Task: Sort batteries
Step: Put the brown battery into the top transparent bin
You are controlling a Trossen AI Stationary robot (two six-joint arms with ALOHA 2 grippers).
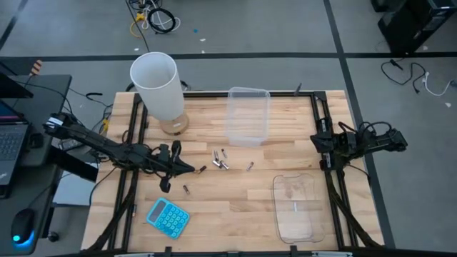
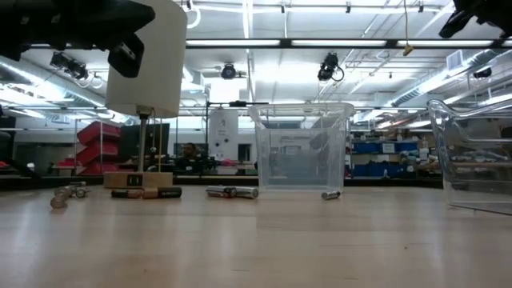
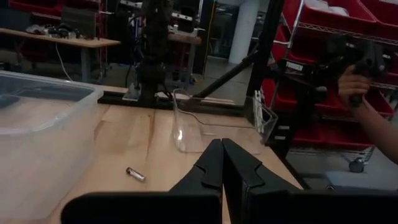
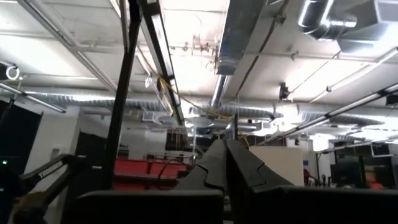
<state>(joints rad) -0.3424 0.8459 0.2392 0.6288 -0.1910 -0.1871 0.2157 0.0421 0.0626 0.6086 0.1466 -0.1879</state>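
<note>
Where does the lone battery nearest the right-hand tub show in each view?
High: lone battery, just below the rear clear tub.
Low: right of centre, at that tub's front corner.
Left wrist: on the wood beside the tub.
Right wrist: not in it.
Shared landmark: the rear clear tub.

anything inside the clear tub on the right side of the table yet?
The right clear tub is empty; through its clear walls nothing shows. The batteries lie loose mid-table.
</note>
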